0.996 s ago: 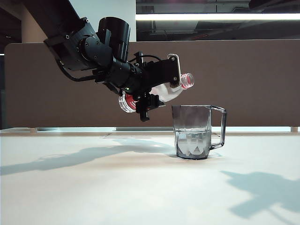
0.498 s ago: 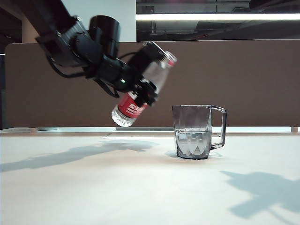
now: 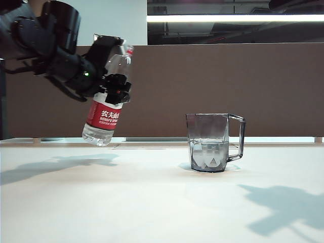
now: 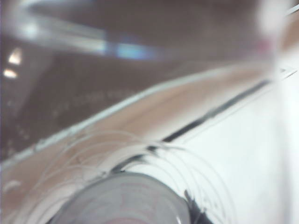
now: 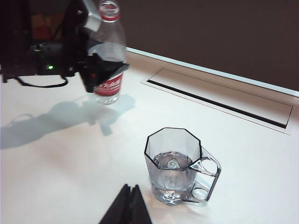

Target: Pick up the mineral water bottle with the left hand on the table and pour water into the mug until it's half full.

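Left pincer pinches the mineral water bottle by its upper body, nearly upright and clear of the white worktop, well left of the mug. Right pincer shows pressed together, held back from the mug, high above the worktop. Water part-fills the mug. A slot crosses the worktop before the brown partition.

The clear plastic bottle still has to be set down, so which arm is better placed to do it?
Left. The left gripper already clamps the clear red-labelled bottle just above the white table. The right gripper is shut, empty, held back from the smoky grey mug.
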`<act>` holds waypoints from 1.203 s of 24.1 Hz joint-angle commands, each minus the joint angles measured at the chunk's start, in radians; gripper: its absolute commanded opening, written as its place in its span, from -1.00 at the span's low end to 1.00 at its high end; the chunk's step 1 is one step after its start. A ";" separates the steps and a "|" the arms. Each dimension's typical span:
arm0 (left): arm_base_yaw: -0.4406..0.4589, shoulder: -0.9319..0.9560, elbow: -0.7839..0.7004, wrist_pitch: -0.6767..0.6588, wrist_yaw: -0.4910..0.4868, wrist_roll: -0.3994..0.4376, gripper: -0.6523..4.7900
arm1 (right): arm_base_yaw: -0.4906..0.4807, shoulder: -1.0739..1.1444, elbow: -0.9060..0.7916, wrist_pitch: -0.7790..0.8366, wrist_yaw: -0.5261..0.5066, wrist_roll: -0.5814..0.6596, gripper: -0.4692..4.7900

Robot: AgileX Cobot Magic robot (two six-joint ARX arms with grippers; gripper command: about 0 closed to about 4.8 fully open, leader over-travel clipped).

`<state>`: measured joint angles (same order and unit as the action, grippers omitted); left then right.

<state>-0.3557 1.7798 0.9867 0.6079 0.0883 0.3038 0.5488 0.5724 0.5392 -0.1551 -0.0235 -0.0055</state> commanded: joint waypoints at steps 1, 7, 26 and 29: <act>0.001 -0.055 -0.066 0.037 0.006 -0.141 0.13 | 0.000 -0.004 0.006 0.025 0.002 -0.003 -0.83; 0.001 -0.096 -0.226 0.209 0.006 -0.307 0.13 | 0.000 -0.004 0.006 0.025 0.002 -0.003 -0.83; 0.000 -0.094 -0.385 0.449 0.005 -0.312 0.13 | 0.000 -0.004 0.006 0.024 -0.002 -0.003 -0.83; 0.000 -0.094 -0.385 0.470 0.005 -0.316 0.13 | 0.000 -0.004 0.006 0.024 -0.002 -0.003 -0.83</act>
<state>-0.3557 1.6932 0.5987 1.0378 0.0902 -0.0158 0.5488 0.5724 0.5392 -0.1551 -0.0246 -0.0055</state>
